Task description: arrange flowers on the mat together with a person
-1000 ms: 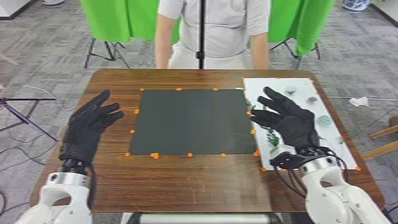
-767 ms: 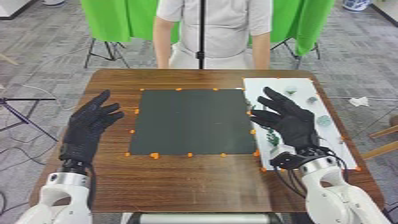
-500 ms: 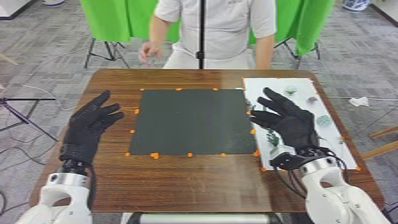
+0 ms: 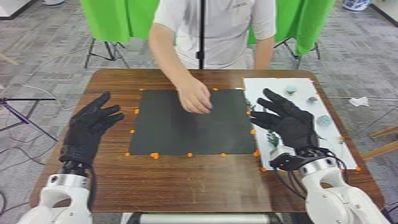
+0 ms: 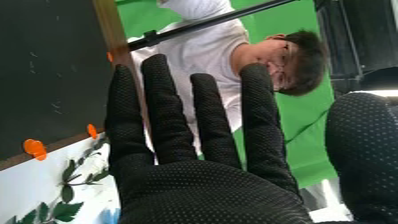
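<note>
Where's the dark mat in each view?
Head view: the dark mat lies mid-way across the brown table, the person's hand over it.
Right wrist view: the mat is beside the white sheet, a strip of table between.
Shared landmark: orange tabs along the mat's edges.

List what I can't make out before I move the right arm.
- Head view: whatever lies on the white sheet behind the right hand.
- Head view: whether the person's hand holds anything over the dark mat; too small.
- Right wrist view: the rest of the green leaves, cut off by the edge.
</note>
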`<move>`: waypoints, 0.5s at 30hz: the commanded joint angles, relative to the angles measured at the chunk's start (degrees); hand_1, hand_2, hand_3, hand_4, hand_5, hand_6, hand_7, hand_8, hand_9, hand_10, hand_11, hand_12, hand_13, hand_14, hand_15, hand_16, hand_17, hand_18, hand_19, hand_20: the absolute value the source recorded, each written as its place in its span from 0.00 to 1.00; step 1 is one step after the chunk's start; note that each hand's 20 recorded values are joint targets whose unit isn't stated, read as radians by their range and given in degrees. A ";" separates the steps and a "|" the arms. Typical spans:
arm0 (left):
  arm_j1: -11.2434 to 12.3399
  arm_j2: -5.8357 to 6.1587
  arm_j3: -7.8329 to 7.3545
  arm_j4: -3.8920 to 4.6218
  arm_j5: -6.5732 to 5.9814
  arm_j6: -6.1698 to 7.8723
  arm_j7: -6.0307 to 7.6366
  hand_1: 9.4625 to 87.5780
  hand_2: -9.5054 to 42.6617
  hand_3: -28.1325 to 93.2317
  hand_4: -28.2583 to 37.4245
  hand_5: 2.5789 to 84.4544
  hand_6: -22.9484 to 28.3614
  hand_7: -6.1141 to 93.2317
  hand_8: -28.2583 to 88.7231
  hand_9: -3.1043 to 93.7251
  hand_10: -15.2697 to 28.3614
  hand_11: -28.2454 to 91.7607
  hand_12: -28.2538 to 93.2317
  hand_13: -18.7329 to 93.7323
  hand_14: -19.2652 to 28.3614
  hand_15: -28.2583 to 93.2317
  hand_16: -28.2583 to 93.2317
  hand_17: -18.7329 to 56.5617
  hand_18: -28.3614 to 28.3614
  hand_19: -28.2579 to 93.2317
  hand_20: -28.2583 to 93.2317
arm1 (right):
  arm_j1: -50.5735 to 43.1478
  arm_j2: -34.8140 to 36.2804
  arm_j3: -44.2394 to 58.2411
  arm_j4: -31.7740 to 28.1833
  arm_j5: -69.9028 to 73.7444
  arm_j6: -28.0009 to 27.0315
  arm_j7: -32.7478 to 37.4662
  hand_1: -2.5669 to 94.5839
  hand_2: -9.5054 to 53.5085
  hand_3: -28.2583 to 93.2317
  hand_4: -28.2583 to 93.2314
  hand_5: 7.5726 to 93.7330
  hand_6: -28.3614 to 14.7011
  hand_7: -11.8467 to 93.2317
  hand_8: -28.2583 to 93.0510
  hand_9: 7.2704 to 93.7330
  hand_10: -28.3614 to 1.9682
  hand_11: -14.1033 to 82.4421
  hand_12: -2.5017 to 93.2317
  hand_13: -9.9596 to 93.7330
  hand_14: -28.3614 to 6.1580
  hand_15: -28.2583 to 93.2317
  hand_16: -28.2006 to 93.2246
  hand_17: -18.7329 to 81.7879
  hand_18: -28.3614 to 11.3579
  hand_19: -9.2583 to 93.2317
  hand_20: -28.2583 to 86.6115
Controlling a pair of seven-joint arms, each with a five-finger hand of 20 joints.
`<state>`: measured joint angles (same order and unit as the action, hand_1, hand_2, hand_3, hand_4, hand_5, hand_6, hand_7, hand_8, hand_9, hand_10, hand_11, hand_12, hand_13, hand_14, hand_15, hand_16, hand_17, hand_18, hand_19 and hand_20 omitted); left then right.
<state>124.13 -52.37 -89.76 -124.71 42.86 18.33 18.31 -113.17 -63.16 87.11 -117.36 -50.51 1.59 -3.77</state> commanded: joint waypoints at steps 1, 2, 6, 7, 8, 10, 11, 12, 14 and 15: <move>0.30 -0.22 0.22 0.08 -0.20 0.36 0.10 0.21 0.31 0.87 0.05 0.44 0.60 0.17 0.17 0.44 0.80 0.47 0.31 0.43 0.99 0.68 0.16 0.16 0.96 0.67 0.40 | -0.62 -0.16 0.15 -0.33 -0.11 0.11 -0.57 0.10 0.38 0.97 0.01 0.42 0.76 0.26 0.13 0.40 0.53 0.19 0.17 0.48 0.28 0.43 0.37 0.32 0.05 0.59 0.38; 0.24 -0.23 0.25 0.10 -0.21 0.35 0.11 0.21 0.31 0.87 0.05 0.44 0.60 0.17 0.17 0.44 0.80 0.47 0.31 0.43 0.99 0.68 0.16 0.16 0.96 0.67 0.40 | -0.53 -0.12 0.12 -0.30 -0.03 0.16 -0.53 0.10 0.38 0.97 0.01 0.42 0.76 0.26 0.13 0.40 0.53 0.19 0.17 0.48 0.28 0.43 0.37 0.32 0.05 0.59 0.38; 0.16 -0.18 0.26 0.10 -0.32 0.45 0.25 0.21 0.31 0.87 0.05 0.44 0.59 0.17 0.17 0.44 0.80 0.47 0.31 0.43 0.99 0.68 0.16 0.15 0.96 0.67 0.40 | -0.48 -0.20 0.11 -0.29 -0.08 0.18 -0.66 0.10 0.38 0.97 0.01 0.42 0.76 0.26 0.13 0.40 0.53 0.19 0.17 0.48 0.28 0.43 0.37 0.32 0.05 0.59 0.38; 0.26 -0.15 0.22 0.07 -0.39 0.51 0.46 0.21 0.31 0.87 0.05 0.44 0.59 0.18 0.17 0.44 0.80 0.47 0.31 0.43 0.99 0.68 0.16 0.15 0.96 0.67 0.40 | -0.33 -0.23 0.06 -0.23 -0.10 0.07 -0.57 0.10 0.38 0.97 0.01 0.42 0.76 0.26 0.13 0.40 0.53 0.19 0.17 0.48 0.28 0.43 0.37 0.32 0.05 0.59 0.38; 0.11 -0.18 0.16 0.12 -0.19 0.32 0.30 0.21 0.31 0.87 0.05 0.44 0.59 0.18 0.17 0.44 0.80 0.47 0.31 0.43 0.99 0.68 0.16 0.16 0.96 0.67 0.40 | -0.33 -0.21 0.00 -0.25 -0.11 0.18 -0.70 0.10 0.38 0.97 0.01 0.42 0.76 0.26 0.13 0.40 0.53 0.20 0.17 0.48 0.28 0.43 0.37 0.32 0.05 0.59 0.38; -0.03 -0.12 0.27 0.16 -0.23 0.34 0.35 0.21 0.31 0.87 0.05 0.44 0.59 0.18 0.17 0.44 0.80 0.47 0.31 0.43 0.99 0.68 0.16 0.15 0.96 0.67 0.40 | -0.27 -0.19 0.01 -0.21 -0.07 0.15 -0.66 0.10 0.38 0.97 0.01 0.42 0.76 0.26 0.13 0.40 0.53 0.20 0.17 0.48 0.29 0.43 0.37 0.32 0.05 0.59 0.38; 0.03 0.03 0.36 0.12 -0.43 0.48 0.50 0.21 0.31 0.87 0.05 0.44 0.59 0.18 0.17 0.44 0.80 0.47 0.31 0.43 0.99 0.68 0.16 0.15 0.96 0.67 0.40 | -0.40 -0.23 0.03 -0.26 -0.08 0.27 -0.57 0.10 0.38 0.97 0.01 0.42 0.76 0.26 0.13 0.40 0.53 0.20 0.17 0.48 0.29 0.43 0.37 0.32 0.05 0.59 0.38; 0.07 0.17 0.43 0.14 -0.52 0.49 0.69 0.21 0.31 0.87 0.05 0.44 0.59 0.18 0.17 0.44 0.80 0.47 0.31 0.43 0.99 0.68 0.16 0.15 0.96 0.67 0.40 | -0.36 -0.08 -0.04 -0.25 -0.01 0.33 -0.64 0.10 0.38 0.97 0.01 0.42 0.76 0.26 0.13 0.40 0.53 0.20 0.17 0.48 0.29 0.43 0.37 0.32 0.05 0.59 0.38; -0.02 0.10 0.40 0.19 -0.41 0.44 0.50 0.21 0.31 0.87 0.05 0.44 0.59 0.18 0.17 0.44 0.80 0.47 0.31 0.43 0.99 0.68 0.16 0.15 0.96 0.67 0.40 | -0.19 -0.06 -0.08 -0.16 -0.05 0.28 -0.80 0.10 0.38 0.97 0.01 0.42 0.76 0.26 0.13 0.40 0.53 0.20 0.17 0.48 0.28 0.43 0.37 0.32 0.05 0.59 0.38; 0.04 0.12 0.40 0.16 -0.50 0.49 0.61 0.21 0.31 0.87 0.05 0.44 0.59 0.18 0.17 0.44 0.80 0.47 0.31 0.43 0.99 0.68 0.16 0.15 0.96 0.67 0.40 | -0.15 -0.10 -0.06 -0.15 -0.09 0.28 -0.76 0.10 0.38 0.97 0.01 0.42 0.76 0.26 0.13 0.40 0.53 0.19 0.17 0.48 0.28 0.43 0.37 0.32 0.05 0.59 0.38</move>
<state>123.97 -52.33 -89.65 -124.68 42.79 18.36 18.72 -113.12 -63.16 87.13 -117.32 -50.51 1.60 -3.88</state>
